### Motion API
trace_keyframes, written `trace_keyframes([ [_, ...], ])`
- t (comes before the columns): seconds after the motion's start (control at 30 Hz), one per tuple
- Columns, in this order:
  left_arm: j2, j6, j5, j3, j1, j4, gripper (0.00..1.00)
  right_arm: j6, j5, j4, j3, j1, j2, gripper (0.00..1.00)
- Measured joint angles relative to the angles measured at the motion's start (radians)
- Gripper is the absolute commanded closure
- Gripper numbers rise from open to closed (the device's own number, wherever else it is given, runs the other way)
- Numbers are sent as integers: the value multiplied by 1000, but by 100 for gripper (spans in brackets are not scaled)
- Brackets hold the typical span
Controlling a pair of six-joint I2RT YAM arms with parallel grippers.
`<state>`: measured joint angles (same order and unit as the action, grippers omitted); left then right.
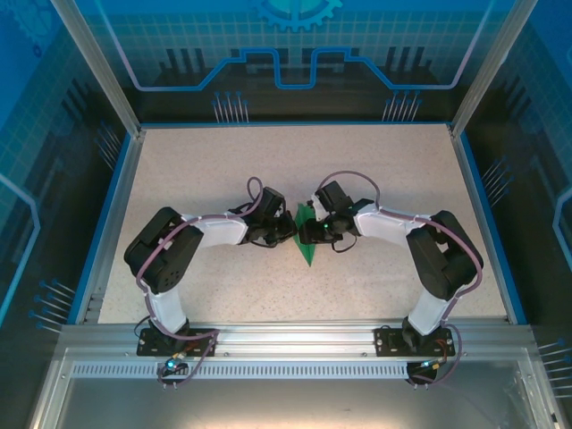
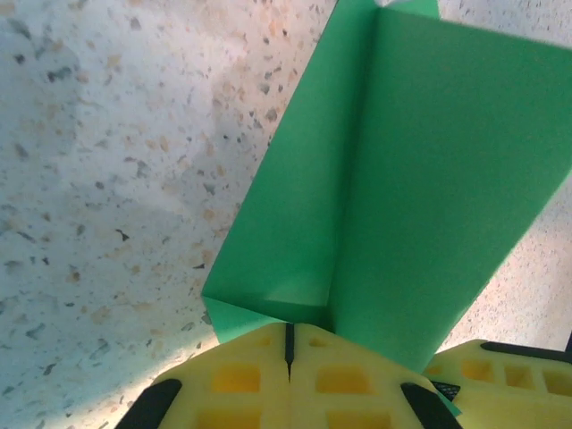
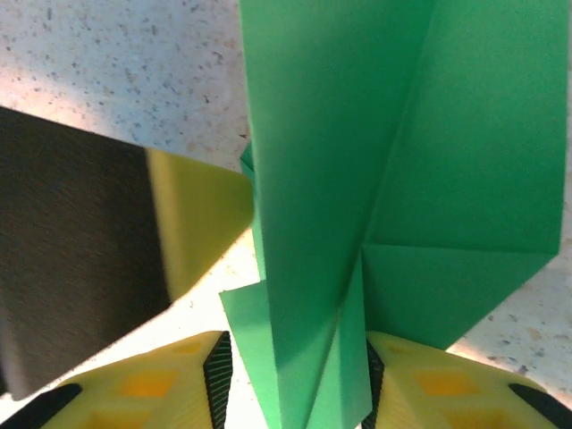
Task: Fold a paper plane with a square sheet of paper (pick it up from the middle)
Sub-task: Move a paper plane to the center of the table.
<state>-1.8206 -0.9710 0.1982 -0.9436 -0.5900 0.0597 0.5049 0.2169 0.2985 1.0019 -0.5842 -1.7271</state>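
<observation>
The left gripper (image 2: 288, 344) is seen closed tight on the centre crease of the paper plane (image 2: 402, 179), at the middle of the table (image 1: 223, 170). The right gripper (image 3: 295, 380) stands parted around the folds. A firm pinch is advised, so that the crease is not lost.

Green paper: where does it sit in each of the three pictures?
Top view: green paper at the middle of the speckled table.
Left wrist view: paper upper right, running down to the yellow fingers.
Right wrist view: paper centre and right, top to bottom.
Shared landmark: that speckled table.
</observation>
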Motion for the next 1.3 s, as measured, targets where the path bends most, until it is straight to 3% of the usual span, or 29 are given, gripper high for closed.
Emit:
trace_keyframes([
  [0.43, 24, -46, 51, 100, 38, 79, 94, -17, -71, 43, 34, -39, -14, 45],
  [0.83, 180, -48, -30, 169, 106, 18, 91, -3, -229, 140, 122, -101, -71, 37],
  [1.17, 206, -40, -71, 182, 122, -35, 91, 30, -330, 218, 179, -142, -123, 38],
  [1.3, 210, -40, -75, 183, 126, -40, 91, 42, -346, 235, 189, -145, -129, 43],
])
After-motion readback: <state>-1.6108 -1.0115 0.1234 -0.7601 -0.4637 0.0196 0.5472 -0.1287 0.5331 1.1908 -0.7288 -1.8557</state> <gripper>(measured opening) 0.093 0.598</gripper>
